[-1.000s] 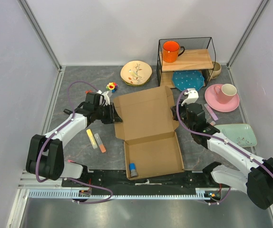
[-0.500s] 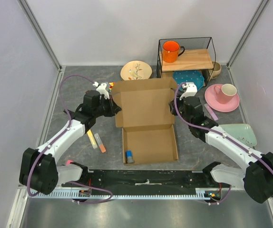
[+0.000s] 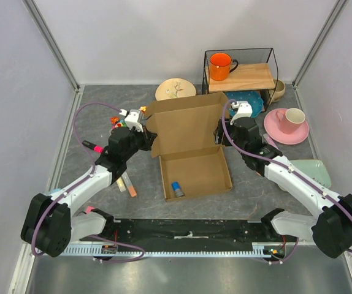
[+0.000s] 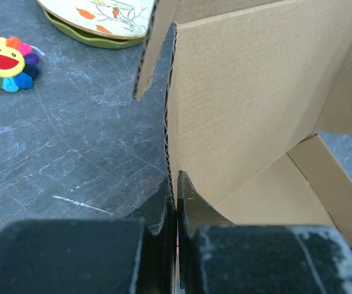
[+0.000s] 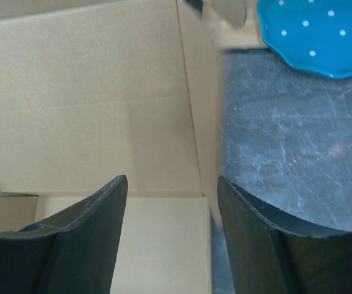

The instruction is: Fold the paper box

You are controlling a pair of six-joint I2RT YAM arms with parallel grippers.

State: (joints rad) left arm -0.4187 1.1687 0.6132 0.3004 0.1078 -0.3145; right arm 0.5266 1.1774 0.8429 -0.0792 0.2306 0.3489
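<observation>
The paper box (image 3: pixel 191 156) sits in the middle of the table (image 3: pixel 96 104), between the two arms. Its shallow tray lies flat on the near side and its big lid stands raised along the far edge. Inside the tray there is one thing only, a small blue-topped tube (image 3: pixel 177 188), lying near the tray's near left corner.

The left gripper (image 3: pixel 146 142) is at the box's left side. The left wrist view shows its claw (image 4: pixel 176 184) pressed together on the thin left edge of the lid, with the cardboard pinched between the two black fingers. The right gripper (image 3: pixel 225 138) is at the box's right side. Its claw (image 5: pixel 172 184) stands apart, with the lid's right edge in the gap between the fingers – not clamped.

Behind the box lies a flowered plate (image 3: pixel 175 90), partly hidden by the lid. Behind and to the right of the box stands a wire shelf (image 3: pixel 249 76) with an orange mug (image 3: pixel 221 65) on its wooden board and a blue dotted plate (image 3: pixel 249 101) underneath. Further right of the box a pink cup (image 3: pixel 294 116) stands on a pink saucer (image 3: pixel 286 130), and a pale green plate (image 3: pixel 311 171) lies nearer the arms. To the left of the box are a bright flower toy (image 4: pixel 7 61) and, nearer the arms, a yellow and an orange marker (image 3: pixel 124 184) side by side.
</observation>
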